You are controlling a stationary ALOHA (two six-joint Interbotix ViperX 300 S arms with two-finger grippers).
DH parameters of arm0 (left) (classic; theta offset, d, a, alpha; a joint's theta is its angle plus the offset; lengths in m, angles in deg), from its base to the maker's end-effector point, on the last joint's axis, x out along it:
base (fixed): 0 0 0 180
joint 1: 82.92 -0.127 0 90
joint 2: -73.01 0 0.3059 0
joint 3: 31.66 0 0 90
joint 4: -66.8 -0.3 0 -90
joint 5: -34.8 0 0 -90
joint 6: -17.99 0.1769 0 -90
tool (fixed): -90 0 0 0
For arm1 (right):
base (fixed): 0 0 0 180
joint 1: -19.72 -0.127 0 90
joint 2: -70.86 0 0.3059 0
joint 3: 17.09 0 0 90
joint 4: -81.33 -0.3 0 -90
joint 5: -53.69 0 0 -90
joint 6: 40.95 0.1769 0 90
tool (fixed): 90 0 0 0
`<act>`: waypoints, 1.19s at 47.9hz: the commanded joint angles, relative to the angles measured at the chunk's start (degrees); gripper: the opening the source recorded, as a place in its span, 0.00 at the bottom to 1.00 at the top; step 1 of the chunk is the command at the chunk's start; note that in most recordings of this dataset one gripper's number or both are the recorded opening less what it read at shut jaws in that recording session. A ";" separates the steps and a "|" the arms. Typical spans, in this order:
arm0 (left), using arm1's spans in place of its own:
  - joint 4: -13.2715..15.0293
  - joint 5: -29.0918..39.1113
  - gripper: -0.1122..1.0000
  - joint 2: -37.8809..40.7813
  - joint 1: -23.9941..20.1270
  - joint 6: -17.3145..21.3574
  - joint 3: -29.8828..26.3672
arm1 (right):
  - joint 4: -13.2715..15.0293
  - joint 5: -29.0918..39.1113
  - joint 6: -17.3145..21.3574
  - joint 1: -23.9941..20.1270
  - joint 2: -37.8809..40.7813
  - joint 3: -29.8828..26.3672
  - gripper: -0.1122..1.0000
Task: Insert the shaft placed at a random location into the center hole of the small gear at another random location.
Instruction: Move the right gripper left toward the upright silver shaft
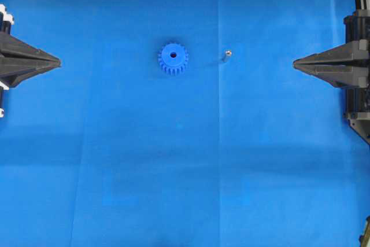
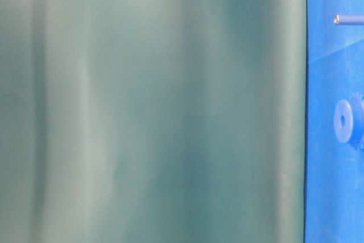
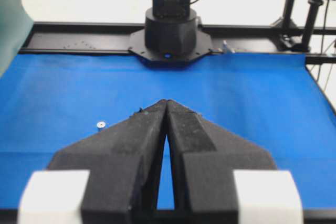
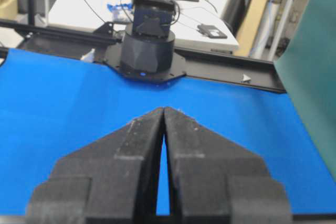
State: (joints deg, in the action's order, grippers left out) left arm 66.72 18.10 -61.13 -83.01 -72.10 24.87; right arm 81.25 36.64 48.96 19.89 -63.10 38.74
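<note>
Just tiny silver shaft (image 1: 226, 56) upright

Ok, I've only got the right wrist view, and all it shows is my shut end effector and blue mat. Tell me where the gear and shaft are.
Observer: In the overhead view the small gear lies flat near the middle of the mat, center hole facing up.
Operator: Now place the shaft for me.
Observer: The shaft stands apart from the gear, on the side toward the right end effector, roughly in line with its tips.
Operator: Report the other arm.
Observer: The left end effector is shut too, at the left side of the overhead view, holding nothing.
</note>
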 commanded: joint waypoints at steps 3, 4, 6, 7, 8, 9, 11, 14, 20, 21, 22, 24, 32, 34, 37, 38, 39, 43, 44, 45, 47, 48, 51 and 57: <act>-0.09 -0.26 0.10 -0.35 0.35 0.00 -0.70 | 0.00 0.88 -0.53 -0.09 0.70 -1.05 0.09; -0.09 -0.26 0.10 -0.44 0.35 0.00 -0.79 | 0.00 1.14 -0.53 -0.09 0.88 -1.14 0.08; 0.00 -0.26 0.10 -0.79 0.26 0.18 -0.70 | 0.00 1.85 -0.35 -0.09 0.97 -1.32 0.05; -0.09 -0.26 0.10 -0.97 0.35 0.18 -0.79 | 0.00 1.85 -0.35 0.00 1.05 -1.32 0.05; 0.00 -0.18 0.10 -1.14 0.35 0.18 -0.70 | 0.00 2.11 -0.44 0.00 1.14 -1.23 0.05; -0.09 -0.09 0.10 -1.32 0.35 0.18 -0.70 | 0.00 2.20 -0.35 0.00 1.23 -1.23 0.05; -0.09 0.00 0.10 -1.58 0.26 0.18 -0.62 | 0.00 2.20 -0.44 0.44 1.41 -1.14 0.05; -0.09 0.18 0.10 -2.02 0.26 0.18 -0.53 | -0.09 2.11 -0.35 1.85 1.93 -1.05 0.05; 0.00 0.62 0.10 -2.29 0.26 0.18 -0.44 | -0.18 1.76 0.00 4.83 3.60 -0.79 0.05; -0.09 0.70 0.10 -2.29 0.26 0.18 -0.44 | -0.18 1.41 0.09 5.45 4.31 -0.62 0.05; -0.09 0.70 0.10 -2.37 0.26 0.18 -0.35 | -0.26 1.23 0.09 5.80 4.75 -0.53 0.05; -0.09 0.70 0.10 -2.29 0.18 0.18 -0.35 | -0.26 0.62 0.09 6.50 5.80 -0.35 0.05; -0.09 0.79 0.10 -2.29 -0.26 0.18 -0.18 | -1.05 -3.69 0.35 8.88 12.30 0.18 0.09; -0.09 0.79 0.10 -2.29 -0.35 0.18 -0.18 | -1.41 -5.01 0.35 9.40 14.33 0.26 0.12; -0.09 0.79 0.10 -2.29 -0.44 0.18 0.00 | -2.11 -7.29 0.35 10.11 17.93 0.35 0.22; 0.00 0.79 0.10 -2.29 -0.44 0.09 0.09 | -2.37 -7.91 0.35 10.28 19.07 0.35 0.27; -0.09 0.79 0.10 -2.29 -0.44 0.09 0.18 | -2.64 -8.61 0.35 10.28 20.21 0.35 0.32; -0.09 0.79 0.10 -2.29 -0.44 0.00 0.26 | -3.87 -11.51 0.44 10.63 24.87 0.35 0.53; -0.09 0.79 0.10 -2.29 -0.44 0.00 0.26 | -3.96 -12.22 0.35 10.72 26.10 0.35 0.59; -0.09 0.79 0.10 -2.29 -0.44 0.00 0.26 | -3.96 -12.92 0.35 10.81 27.25 0.44 0.65; -0.09 0.79 0.10 -2.37 -0.44 0.00 0.26 | -4.22 -14.68 0.35 10.99 30.23 0.35 0.77; -0.09 0.79 0.10 -2.29 -0.53 0.00 0.26 | -4.39 -15.38 0.35 11.07 31.46 0.35 0.82; 0.00 0.88 0.10 -2.29 -0.62 -0.09 0.35 | -5.19 -17.40 0.35 11.51 34.80 0.26 0.83; -0.09 1.05 0.10 -2.37 -0.97 -0.09 0.35 | -7.65 -22.24 0.35 12.39 41.31 -0.18 0.77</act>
State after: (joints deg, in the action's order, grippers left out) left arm 66.72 19.42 -63.68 -83.62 -72.10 25.84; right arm 74.65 17.48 49.31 31.67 -24.61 39.62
